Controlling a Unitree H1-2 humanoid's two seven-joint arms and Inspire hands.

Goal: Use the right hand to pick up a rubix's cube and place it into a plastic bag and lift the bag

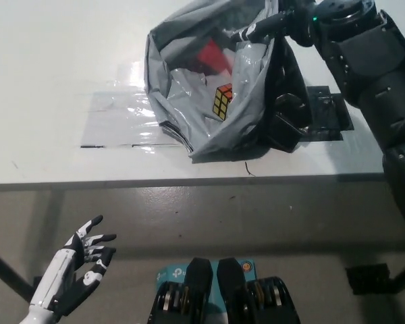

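Cube (222,101) is sitting inside the grey bag (189,81), showing through its open mouth, yellow and orange faces visible, with something red (212,55) deeper in behind it. Going left to right: the left hand (81,260) is way down at the lower left, below the table (47,67) edge, fingers spread and holding nothing. On the table there's a shiny clear sheet (121,118) lying flat, and the bag's lower edge rests on it. The bag slumps on the table, mouth pulled up toward the top right. Right hand (283,27) is up there at the bag's rim, above and right of the cube, closed on the plastic. A dark mat (331,111) lies just right of the bag, partly hidden by it.
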